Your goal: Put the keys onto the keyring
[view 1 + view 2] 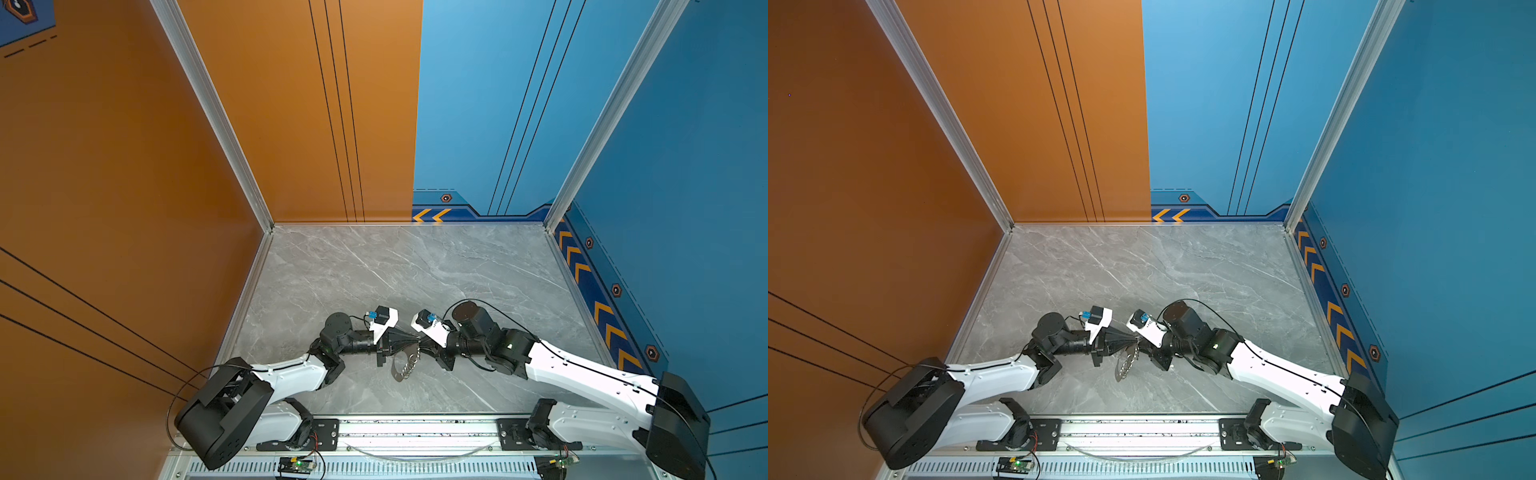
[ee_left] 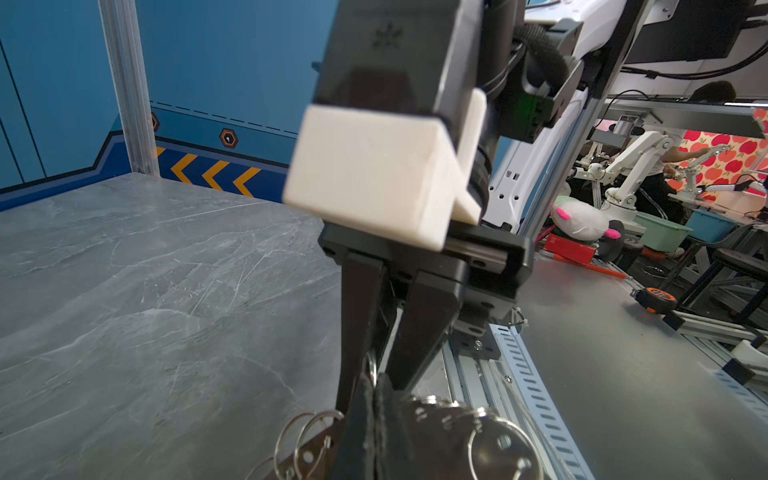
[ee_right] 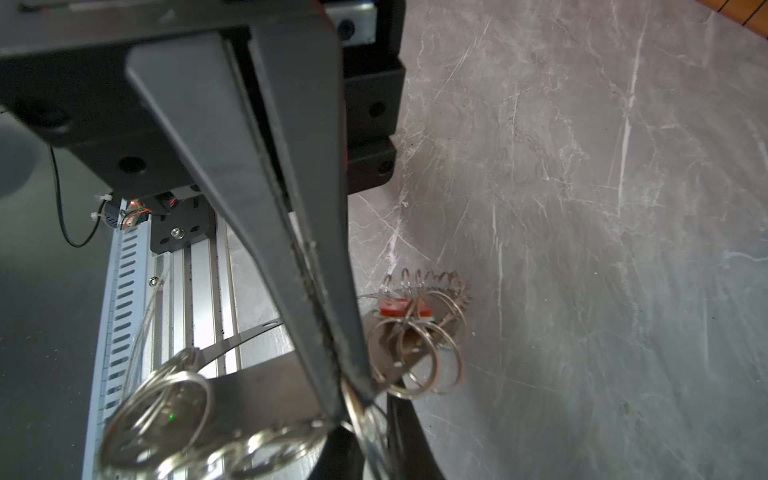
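Near the front middle of the grey marble bench (image 1: 374, 270), a little behind the aluminium rail (image 1: 415, 432), both tools met tip to tip above the surface in both top views. The left tool (image 1: 417, 341) pointed in roughly level from the left. The right tool (image 1: 424, 344) pointed in from the right.

Left tool: clenched on the keyring (image 1: 398, 368). The left wrist view showed its dark fingers (image 2: 374, 424) pressed together on the flat grey metal band, with band and split rings (image 2: 309, 432) sticking out to either side of the grip.

Right tool (image 3: 353, 395): fingers drawn in to a thin slit, tips pinching one split ring at the band's edge, just beside the left tool's grip. From the left wrist view its two fingers (image 2: 424, 324) stood apart at the base and converged on that ring.

Keyring: held up at the meeting point, the band hanging down toward the bench in a curve with the row of rings along its edge. Could not tell whether its low end touched the bench.

Key (image 3: 399, 307): one seen, right wrist view only. Its orange-red tag lay among the rings on the far part of the band, apart from both tools. Could not tell whether it was threaded on a ring or merely resting against them. It was too small to make out in either top view.
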Action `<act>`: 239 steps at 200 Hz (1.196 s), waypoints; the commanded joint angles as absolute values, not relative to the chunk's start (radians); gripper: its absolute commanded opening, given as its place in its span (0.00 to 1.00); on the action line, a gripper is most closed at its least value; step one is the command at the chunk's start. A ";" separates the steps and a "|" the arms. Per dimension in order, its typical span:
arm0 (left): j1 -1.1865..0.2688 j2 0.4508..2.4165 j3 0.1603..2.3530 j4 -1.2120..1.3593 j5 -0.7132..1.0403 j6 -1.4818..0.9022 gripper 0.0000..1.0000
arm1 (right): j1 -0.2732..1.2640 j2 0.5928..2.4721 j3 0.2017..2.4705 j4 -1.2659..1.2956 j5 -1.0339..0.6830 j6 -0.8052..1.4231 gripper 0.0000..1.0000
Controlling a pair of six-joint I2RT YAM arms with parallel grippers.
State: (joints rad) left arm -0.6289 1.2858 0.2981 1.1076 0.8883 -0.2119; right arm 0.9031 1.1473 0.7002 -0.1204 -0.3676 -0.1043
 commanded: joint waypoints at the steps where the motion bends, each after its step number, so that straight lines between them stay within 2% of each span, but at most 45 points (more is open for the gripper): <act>1: -0.616 1.312 0.290 1.305 0.932 -0.289 0.00 | 0.913 1.101 0.651 0.036 -0.393 -0.068 0.17; 19: -0.609 1.336 0.287 1.358 0.934 -0.310 0.00 | 0.912 1.059 0.618 0.047 -0.340 -0.076 0.21; 56: -0.598 1.327 0.289 1.291 0.907 -0.274 0.00 | 0.871 0.941 0.589 -0.046 -0.248 -0.108 0.24; 98: -0.601 1.307 0.294 1.238 0.905 -0.241 0.00 | 0.834 0.868 0.565 -0.003 -0.317 -0.110 0.27; 152: -0.611 1.312 0.298 1.238 0.936 -0.241 0.00 | 0.834 0.965 0.591 0.055 -0.429 -0.091 0.22; 214: -0.620 1.332 0.311 1.238 0.969 -0.250 0.00 | 0.847 0.961 0.578 0.101 -0.413 -0.081 0.22; 239: -0.623 1.333 0.312 1.238 0.974 -0.250 0.00 | 0.849 0.975 0.585 0.086 -0.423 -0.085 0.14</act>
State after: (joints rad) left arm -0.6121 1.3277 0.2943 1.2152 0.9264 -0.2523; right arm 0.8444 0.9771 0.5854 0.0608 -0.4053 -0.0967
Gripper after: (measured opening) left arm 0.045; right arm 0.184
